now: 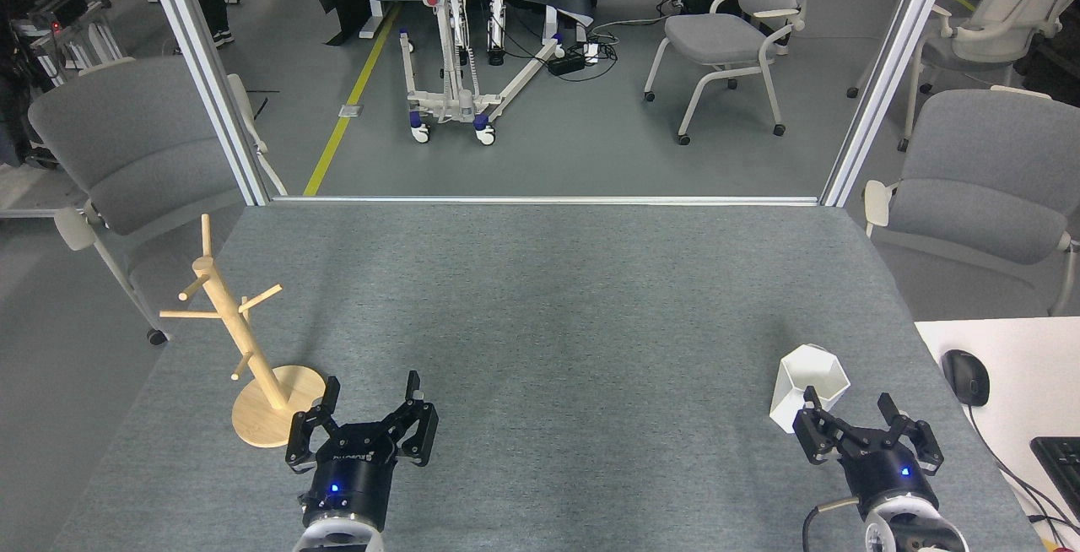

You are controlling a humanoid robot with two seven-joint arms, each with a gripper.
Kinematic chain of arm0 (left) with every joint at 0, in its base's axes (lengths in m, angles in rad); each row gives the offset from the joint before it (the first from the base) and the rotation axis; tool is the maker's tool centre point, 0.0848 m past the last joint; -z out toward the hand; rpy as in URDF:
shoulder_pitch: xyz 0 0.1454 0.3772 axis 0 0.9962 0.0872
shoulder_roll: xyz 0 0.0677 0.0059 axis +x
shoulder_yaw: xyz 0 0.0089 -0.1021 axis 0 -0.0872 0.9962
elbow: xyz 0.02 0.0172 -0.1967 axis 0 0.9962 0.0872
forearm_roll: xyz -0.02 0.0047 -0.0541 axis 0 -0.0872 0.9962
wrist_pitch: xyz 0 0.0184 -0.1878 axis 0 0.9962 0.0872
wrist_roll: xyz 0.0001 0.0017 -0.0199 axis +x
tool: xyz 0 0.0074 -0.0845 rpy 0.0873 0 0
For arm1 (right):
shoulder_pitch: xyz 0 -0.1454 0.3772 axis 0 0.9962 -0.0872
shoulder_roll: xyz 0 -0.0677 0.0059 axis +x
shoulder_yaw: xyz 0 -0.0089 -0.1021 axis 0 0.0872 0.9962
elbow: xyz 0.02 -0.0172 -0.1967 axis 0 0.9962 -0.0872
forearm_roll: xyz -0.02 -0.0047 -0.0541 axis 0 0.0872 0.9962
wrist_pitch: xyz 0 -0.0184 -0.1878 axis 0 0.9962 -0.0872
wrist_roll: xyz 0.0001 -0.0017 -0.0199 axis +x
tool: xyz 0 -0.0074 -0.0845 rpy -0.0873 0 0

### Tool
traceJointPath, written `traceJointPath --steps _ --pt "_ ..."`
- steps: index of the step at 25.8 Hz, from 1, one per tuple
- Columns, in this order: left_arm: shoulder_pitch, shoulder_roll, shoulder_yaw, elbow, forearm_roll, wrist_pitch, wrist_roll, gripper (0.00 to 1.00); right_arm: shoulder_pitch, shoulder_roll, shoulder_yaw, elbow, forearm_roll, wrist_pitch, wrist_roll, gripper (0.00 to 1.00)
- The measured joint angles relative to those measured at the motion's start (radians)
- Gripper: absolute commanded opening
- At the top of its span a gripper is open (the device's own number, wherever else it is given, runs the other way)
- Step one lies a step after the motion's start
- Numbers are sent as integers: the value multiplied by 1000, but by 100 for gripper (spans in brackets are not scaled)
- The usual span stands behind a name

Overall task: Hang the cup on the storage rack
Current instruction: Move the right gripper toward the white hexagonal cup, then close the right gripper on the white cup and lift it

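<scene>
Spread and empty, the right gripper (869, 425) sits just in front of the upright white faceted cup (807, 386); the released left gripper (371, 408) waits beside the light wooden mug-tree rack (245, 349).

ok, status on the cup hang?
Left pincer open, empty, beside storage rack. Right pincer open, right in front of cup, no grasp yet. Cup upright on table, far from rack. Nothing between them.

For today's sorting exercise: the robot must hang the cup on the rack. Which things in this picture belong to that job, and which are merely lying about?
Belonging to the job:
cup
storage rack
right gripper, open beside the cup
left gripper, open near the rack's base

Lying about:
mouse
keyboard
grey chairs
wheeled white frame
</scene>
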Motion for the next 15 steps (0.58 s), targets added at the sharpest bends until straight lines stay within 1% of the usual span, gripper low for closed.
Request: traceJointPath --steps 11,15 --pt "-9 -3 2 17 0 0 1 99 -5 2 45 8 4 -1 1 100" --pt "-11 -3 1 25 0 0 1 99 -7 4 57 26 5 -1 1 100"
